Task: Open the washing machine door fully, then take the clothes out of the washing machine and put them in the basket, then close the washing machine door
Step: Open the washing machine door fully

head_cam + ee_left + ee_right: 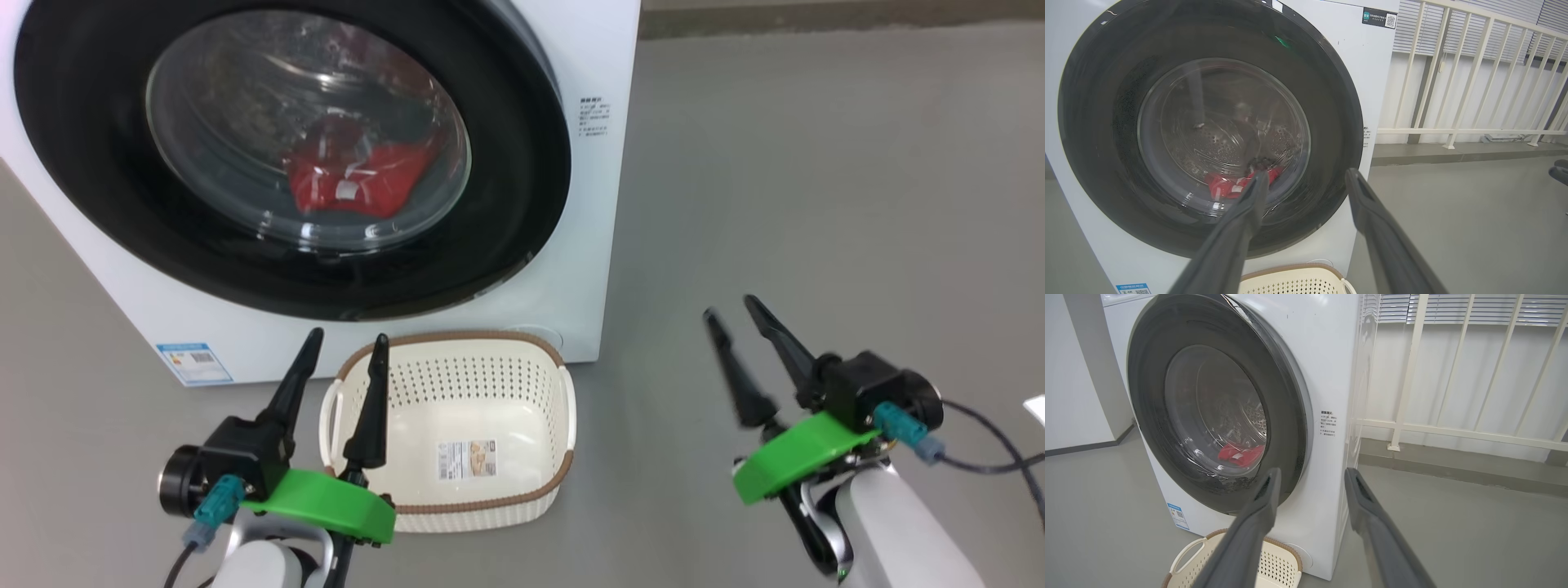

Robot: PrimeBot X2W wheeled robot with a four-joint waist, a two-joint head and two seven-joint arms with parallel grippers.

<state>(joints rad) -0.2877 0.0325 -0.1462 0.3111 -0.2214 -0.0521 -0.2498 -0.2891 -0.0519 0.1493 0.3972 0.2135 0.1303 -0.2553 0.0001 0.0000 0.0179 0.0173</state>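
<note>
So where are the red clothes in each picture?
Head view: the red clothes are upper left of centre, behind the glass of the shut washing machine door.
Left wrist view: the red clothes are left of centre, low in the glass.
Right wrist view: the red clothes are left of centre, low in the glass.
Shared landmark: the cream basket on the floor below the door.
</note>
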